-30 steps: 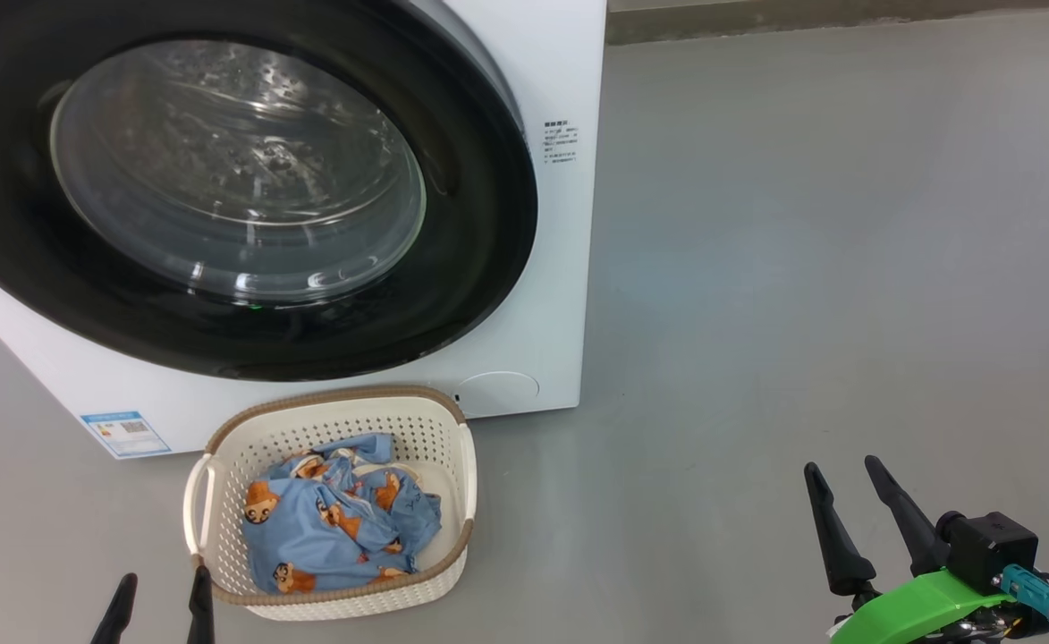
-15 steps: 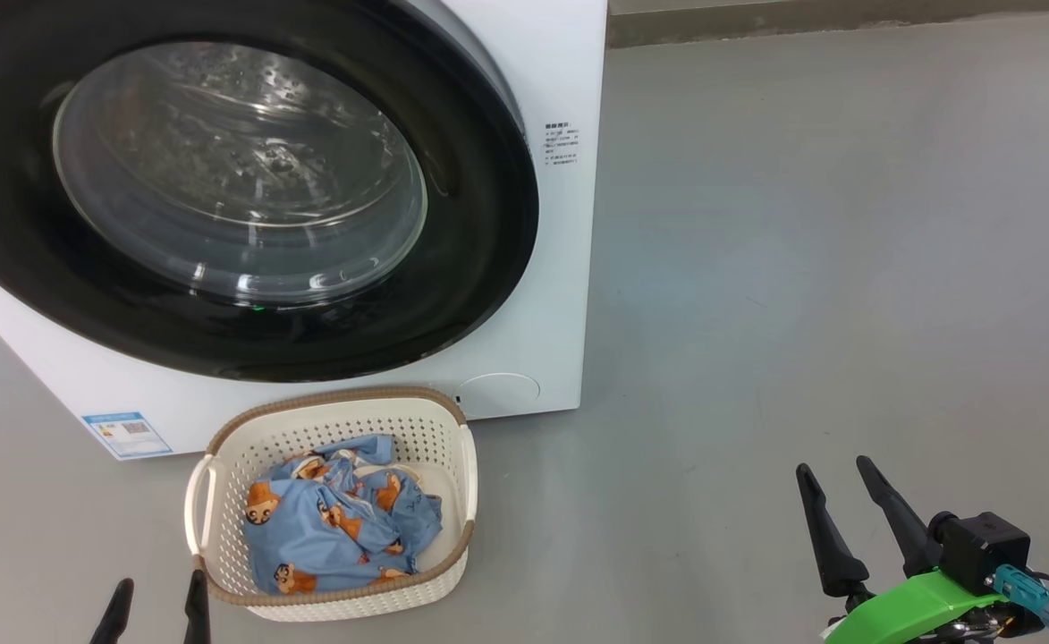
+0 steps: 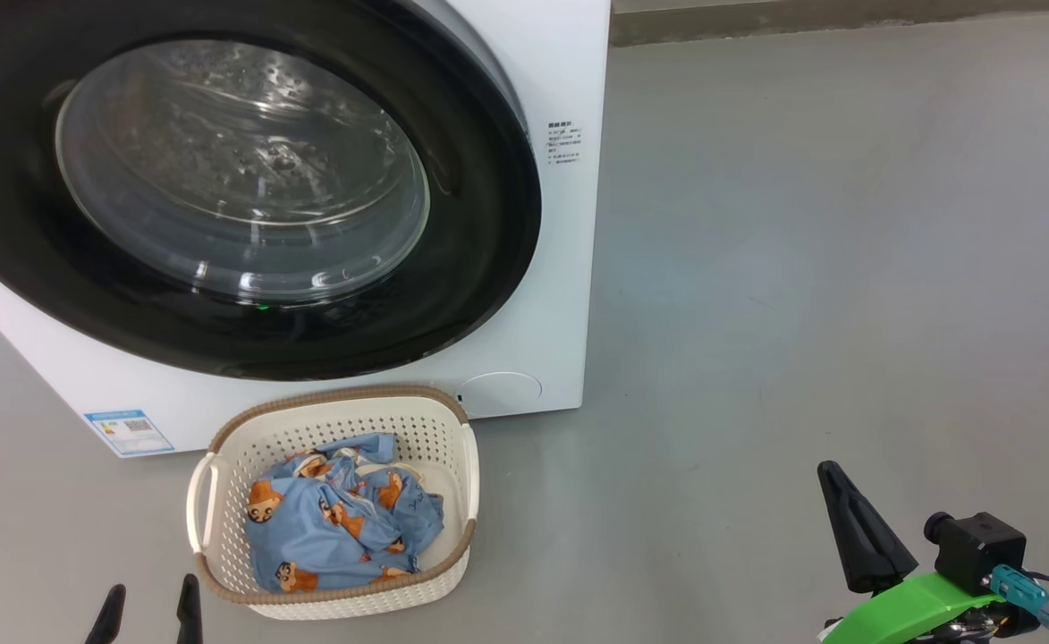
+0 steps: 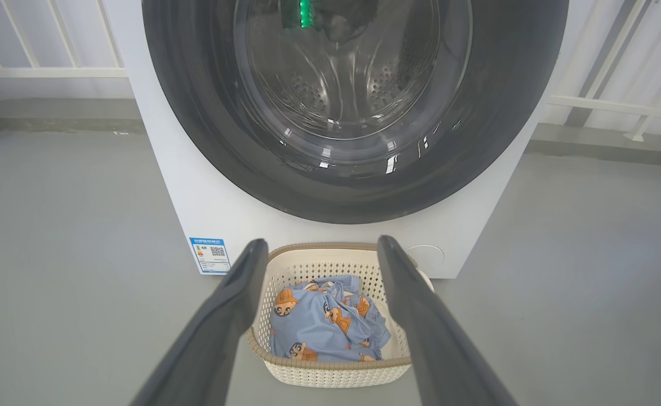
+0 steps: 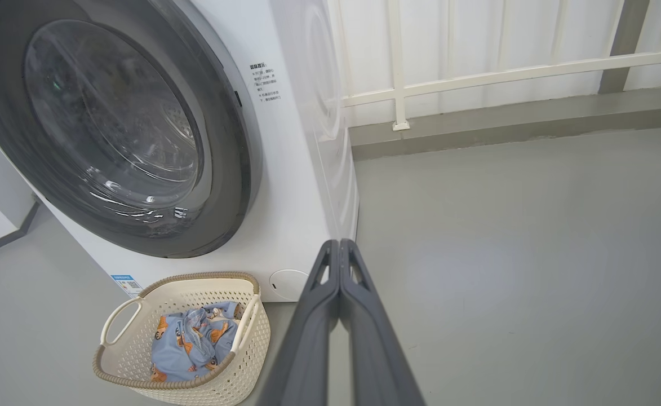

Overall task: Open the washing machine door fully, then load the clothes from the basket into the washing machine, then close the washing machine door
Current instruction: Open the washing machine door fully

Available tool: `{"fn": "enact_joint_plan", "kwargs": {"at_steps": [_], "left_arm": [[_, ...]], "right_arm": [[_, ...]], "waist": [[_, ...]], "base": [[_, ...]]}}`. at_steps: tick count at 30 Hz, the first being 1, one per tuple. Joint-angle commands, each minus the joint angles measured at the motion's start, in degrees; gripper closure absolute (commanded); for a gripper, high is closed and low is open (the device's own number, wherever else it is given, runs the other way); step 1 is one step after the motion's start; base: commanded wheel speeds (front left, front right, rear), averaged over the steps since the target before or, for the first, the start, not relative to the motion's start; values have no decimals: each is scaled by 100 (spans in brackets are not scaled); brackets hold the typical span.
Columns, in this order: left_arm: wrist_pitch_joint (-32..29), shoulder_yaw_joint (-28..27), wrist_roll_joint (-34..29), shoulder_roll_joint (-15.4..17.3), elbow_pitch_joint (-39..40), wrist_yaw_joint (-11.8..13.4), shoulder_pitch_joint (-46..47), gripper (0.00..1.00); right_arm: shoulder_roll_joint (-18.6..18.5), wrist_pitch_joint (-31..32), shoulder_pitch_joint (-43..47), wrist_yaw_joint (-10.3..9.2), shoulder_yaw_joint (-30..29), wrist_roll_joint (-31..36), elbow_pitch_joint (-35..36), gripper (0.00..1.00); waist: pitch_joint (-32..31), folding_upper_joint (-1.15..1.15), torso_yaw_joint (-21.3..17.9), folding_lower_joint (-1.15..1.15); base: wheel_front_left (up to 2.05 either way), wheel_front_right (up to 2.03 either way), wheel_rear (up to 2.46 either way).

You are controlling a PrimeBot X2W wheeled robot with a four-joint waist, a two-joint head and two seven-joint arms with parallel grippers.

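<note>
Right pincer: the right gripper [image 5: 338, 248] has its two long dark fingers pressed flat together along their length, clenched on nothing.
Right pincer's place: low at the right of the head view, over bare floor, well apart from the basket and to the right of the machine.
Right wrist fittings: a bright green plastic mount [image 3: 913, 608] carries a small black boxy camera module [image 3: 980, 546] just behind the fingers.
Left pincer: the left gripper [image 3: 150, 599] is released, its two dark fingers spread wide with nothing between them.
Left pincer's place: at the lower left of the head view, near the basket's near-left corner. In the left wrist view the basket shows in the gap between the fingers, beyond their tips.
Basket: the small cream perforated plastic basket with a brown woven-look rim and two side handles [image 3: 354, 604] stands on the floor just in front of the machine, below the door.
Clothes: the crumpled light blue fabric garments printed with orange-brown cartoon faces [image 3: 336, 528] lie inside the basket, below its rim.
Door: the large round washing machine door, a wide glossy black ring around a clear domed glass window [image 3: 488, 224], sits shut against the machine's front. The perforated steel drum shows through the glass.
Machine: the big white boxy front-loading washing machine [image 3: 560, 268] bears a small blue label sticker [image 3: 128, 431] at its lower left and a round white cap [image 3: 499, 392] at its lower right.
Floor: smooth grey floor [image 3: 801, 268] spreads to the right.
Backdrop: a white railing [image 5: 477, 73] runs behind the machine.
</note>
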State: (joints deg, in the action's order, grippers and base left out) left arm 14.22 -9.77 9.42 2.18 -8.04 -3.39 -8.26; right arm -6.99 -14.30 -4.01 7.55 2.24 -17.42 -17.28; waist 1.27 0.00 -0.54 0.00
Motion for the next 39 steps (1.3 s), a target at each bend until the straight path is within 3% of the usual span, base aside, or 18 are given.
{"fn": "enact_joint_plan", "kwargs": {"at_steps": [1,13,21,28,35,39], "left_arm": [[78,-206,39,70,103,-25,190,0],[78,-182,42,70,100,-42,143,0],[78,-172,28,70,148,-92,212,0],[78,-173,3,70,245,-165,427,0],[78,-144,-22,70,294,-269,669,0],[78,-222,-81,70,408,-340,843,0]], "right_arm": [[-66,-70,-129,-6,149,-56,134,100],[71,-70,-127,-6,67,-647,107,100],[318,-70,-628,-6,-715,-3351,-413,100],[21,-53,-1586,-6,-1168,-5262,-1198,100],[-253,868,-2317,-6,-1358,-7001,-1137,100],[-395,1349,-2919,-6,-1433,-7398,-914,100]], "waist": [[-1,0,3,0],[14,0,23,0],[251,0,8,0],[815,0,35,0],[1410,0,132,0],[1896,0,185,0]], "base": [[0,0,0],[0,0,0],[0,0,0],[0,0,0],[0,0,0],[0,0,0]]}}
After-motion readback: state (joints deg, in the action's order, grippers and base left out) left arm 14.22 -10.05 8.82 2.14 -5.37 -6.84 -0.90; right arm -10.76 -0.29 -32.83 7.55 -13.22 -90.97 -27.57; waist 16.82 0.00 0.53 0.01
